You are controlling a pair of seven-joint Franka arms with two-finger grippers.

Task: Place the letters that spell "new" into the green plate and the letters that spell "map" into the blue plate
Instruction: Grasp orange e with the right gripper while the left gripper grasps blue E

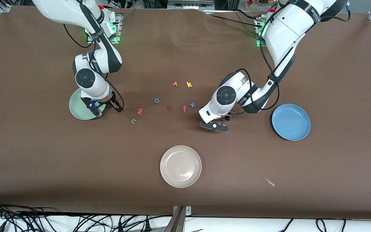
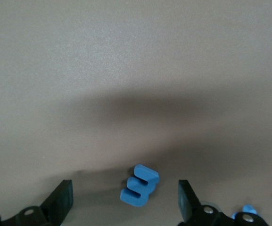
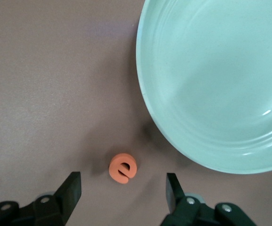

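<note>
Plates three [image 1: 180, 166], loose letters ten [image 1: 140, 111]

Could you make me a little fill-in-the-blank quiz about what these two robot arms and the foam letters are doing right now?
1. The left pincer stands open around a blue letter ____.
2. The orange e lies on the table beside the ____ plate.
3. The cream plate holds ____ letters.
4. The right pincer is open over the letter ____.

Missing words: m; green; no; e
</note>
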